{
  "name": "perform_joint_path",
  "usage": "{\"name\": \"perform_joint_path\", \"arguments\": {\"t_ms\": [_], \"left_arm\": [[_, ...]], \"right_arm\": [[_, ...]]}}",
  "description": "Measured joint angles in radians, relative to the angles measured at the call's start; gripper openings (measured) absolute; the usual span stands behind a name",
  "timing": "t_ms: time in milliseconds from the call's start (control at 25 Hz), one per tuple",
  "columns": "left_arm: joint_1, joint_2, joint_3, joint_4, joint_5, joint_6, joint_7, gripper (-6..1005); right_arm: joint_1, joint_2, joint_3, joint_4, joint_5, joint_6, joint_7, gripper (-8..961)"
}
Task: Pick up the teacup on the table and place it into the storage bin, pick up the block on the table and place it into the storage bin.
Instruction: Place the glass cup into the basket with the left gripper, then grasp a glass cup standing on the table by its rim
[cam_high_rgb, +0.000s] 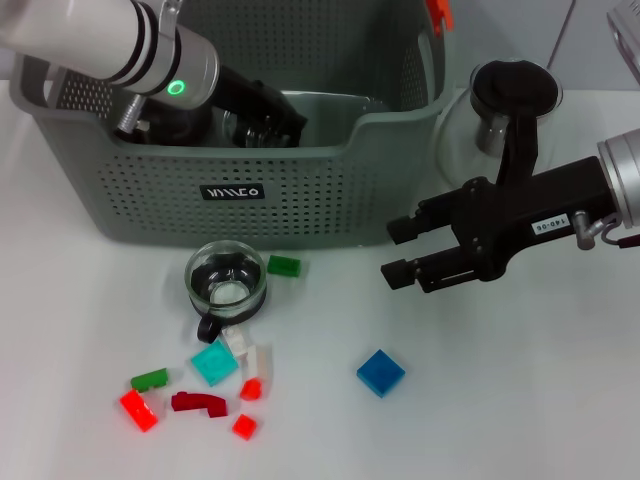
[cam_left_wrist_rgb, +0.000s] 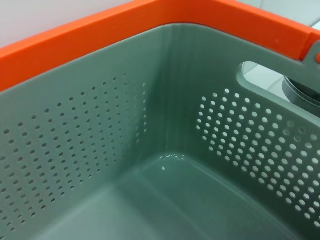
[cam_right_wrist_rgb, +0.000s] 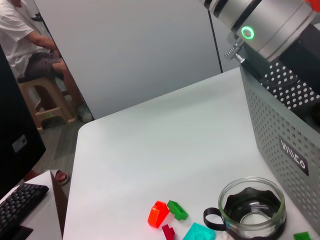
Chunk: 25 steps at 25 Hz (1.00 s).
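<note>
The teacup (cam_high_rgb: 227, 278), clear glass with a black handle, stands on the white table just in front of the storage bin (cam_high_rgb: 330, 190); the right wrist view shows the teacup (cam_right_wrist_rgb: 252, 207) beside the bin (cam_right_wrist_rgb: 285, 125). Blocks lie around it: a green block (cam_high_rgb: 284, 265), a cyan block (cam_high_rgb: 214, 361), a blue block (cam_high_rgb: 380, 372) and several small red, white and green ones. My left gripper (cam_high_rgb: 268, 118) reaches down inside the bin, and its wrist view shows the bin's walls, floor and orange handle. My right gripper (cam_high_rgb: 400, 250) hovers open, right of the teacup, holding nothing.
A glass pitcher (cam_high_rgb: 505, 105) with a black lid stands right of the bin, behind my right arm. The bin's orange-red handle tip (cam_high_rgb: 438, 12) shows at the back. Beyond the table's left edge in the right wrist view are a seated person (cam_right_wrist_rgb: 30, 55) and a keyboard (cam_right_wrist_rgb: 20, 207).
</note>
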Motion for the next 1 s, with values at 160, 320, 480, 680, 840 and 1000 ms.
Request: {"name": "perform_joint_path", "arguments": {"t_ms": [160, 320, 480, 680, 840, 1000], "left_arm": [[0.003, 0.002, -0.001, -0.019, 0.0, 0.008, -0.014, 230], [0.017, 0.015, -0.002, -0.093, 0.0, 0.054, -0.052, 383], [0.047, 0.029, -0.007, -0.236, 0.0, 0.121, -0.097, 536], [0.078, 0.03, -0.068, -0.436, -0.009, 0.271, -0.112, 817], [0.093, 0.025, -0.117, -0.549, -0.035, 0.41, -0.113, 831], [0.137, 0.01, -0.165, -0.69, -0.087, 0.674, -0.117, 834]], "right_arm": [[-0.002, 0.0, 0.0, 0.0, 0.0, 0.0, 0.0, 667], [-0.005, -0.001, 0.002, 0.0, 0.0, -0.002, 0.0, 667], [-0.007, -0.003, 0.006, 0.0, 0.003, -0.003, -0.001, 667], [-0.005, -0.004, 0.009, 0.0, 0.006, -0.005, -0.001, 667], [-0.001, -0.005, 0.022, 0.0, 0.006, -0.01, -0.001, 668], [0.0, -0.007, 0.044, 0.0, 0.008, -0.02, -0.002, 668]]}}
